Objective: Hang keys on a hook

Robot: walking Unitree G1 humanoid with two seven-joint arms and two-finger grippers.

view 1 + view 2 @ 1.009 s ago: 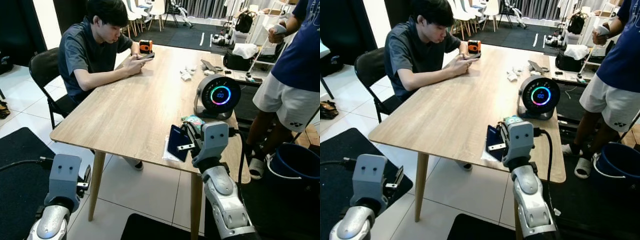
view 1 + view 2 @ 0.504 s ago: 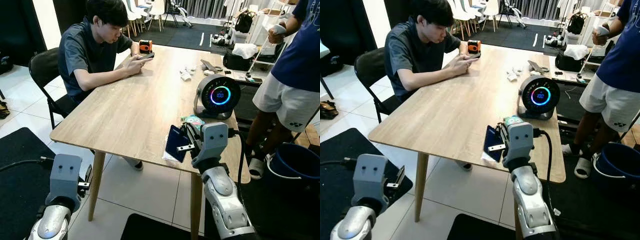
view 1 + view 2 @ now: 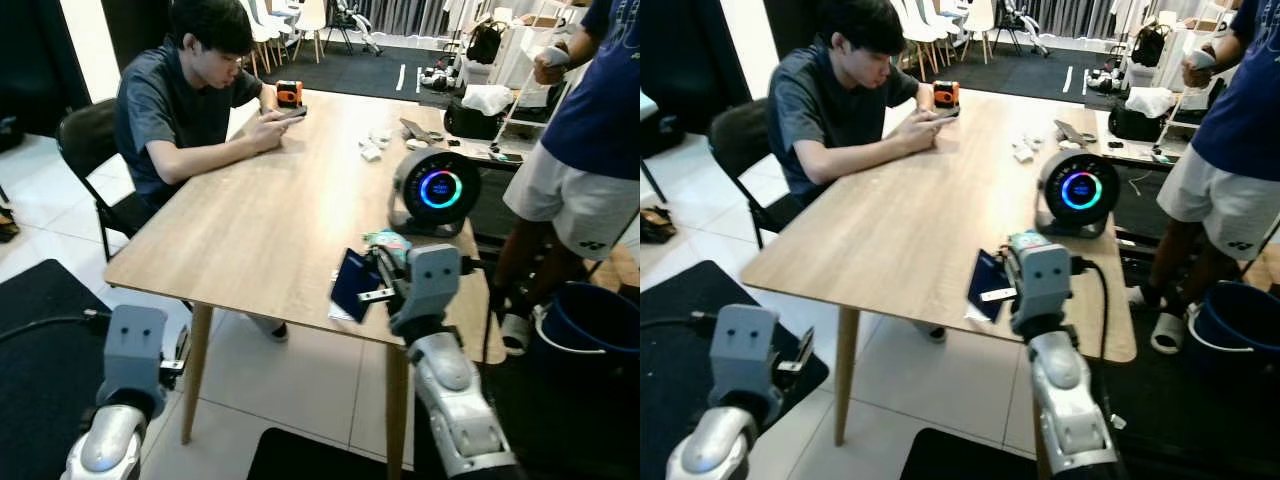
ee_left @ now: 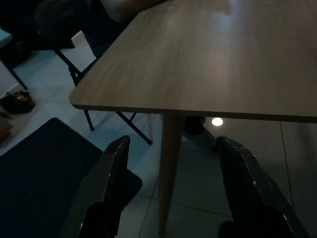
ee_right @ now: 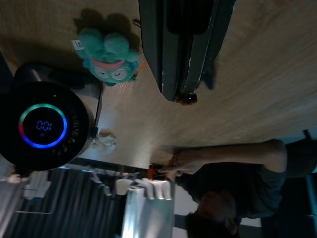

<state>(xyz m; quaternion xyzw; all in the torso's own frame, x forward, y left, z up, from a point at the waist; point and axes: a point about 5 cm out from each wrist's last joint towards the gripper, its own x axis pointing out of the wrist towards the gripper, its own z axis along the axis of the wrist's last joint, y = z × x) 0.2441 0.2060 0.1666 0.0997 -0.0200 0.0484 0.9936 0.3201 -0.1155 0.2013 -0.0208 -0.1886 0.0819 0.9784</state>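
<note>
My right gripper (image 3: pixel 362 288) hovers over the near right corner of the wooden table (image 3: pixel 260 220). It is shut on a dark blue flat case (image 3: pixel 350 280). In the right wrist view the fingers (image 5: pixel 153 44) press together on that dark case, and a small brown bead (image 5: pixel 186 99) shows at their tips. Just beyond the gripper a teal plush keychain (image 5: pixel 110 59) lies on the table, in front of a round black device. My left gripper (image 4: pixel 171 193) hangs open, low beside the table's near left leg (image 4: pixel 170 163), with nothing in it.
A round black device with a glowing ring (image 3: pixel 434 190) stands at the table's right edge. A person (image 3: pixel 190 90) sits at the far left side on a black chair (image 3: pixel 85 140). Another person (image 3: pixel 580 150) stands to the right, beside a blue bucket (image 3: pixel 590 325).
The whole picture has shifted slightly, so the camera moved. Both grippers keep the same pose, and the right one still grips the dark blue case.
</note>
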